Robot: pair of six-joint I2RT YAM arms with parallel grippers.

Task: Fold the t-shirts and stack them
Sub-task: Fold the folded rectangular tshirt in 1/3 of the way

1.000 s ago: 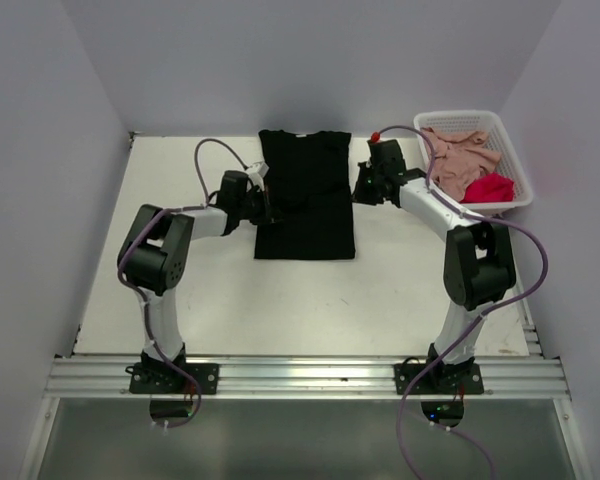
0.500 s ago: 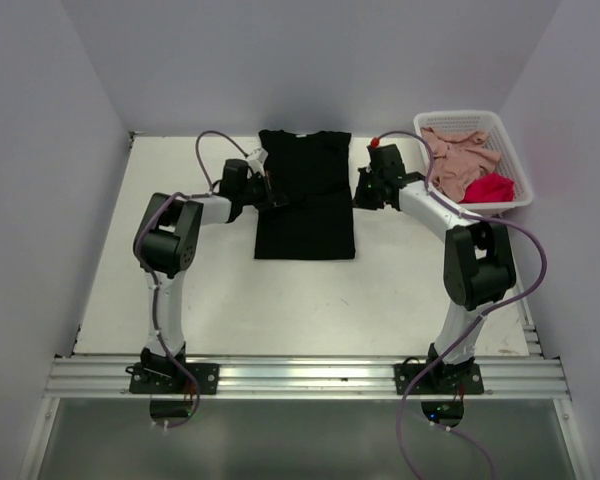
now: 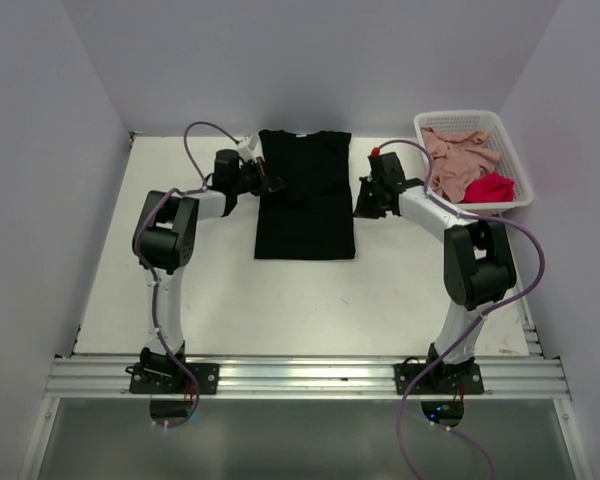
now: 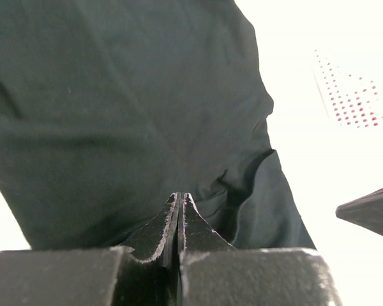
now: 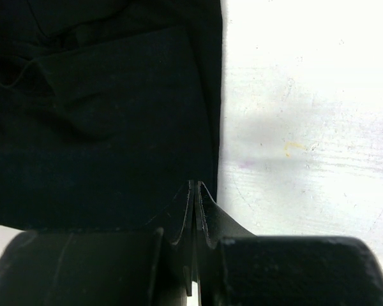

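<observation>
White table [image 3: 230, 290]: black t-shirt [image 3: 305, 200] lies flat, sides folded in (judging half-folded). Left gripper [image 3: 268, 182] and right gripper [image 3: 360, 202] are pressed together at its edges, apparently empty. Pink shirt [image 3: 460, 155] and red shirt [image 3: 490, 187] sit unfolded in basket [image 3: 521, 180].

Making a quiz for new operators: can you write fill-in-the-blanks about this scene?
The colour of the shirt on the table is ____.
The pink shirt and red shirt lie in the ____.
The left end effector and right end effector are both ____.
Missing: black; basket; shut.
</observation>
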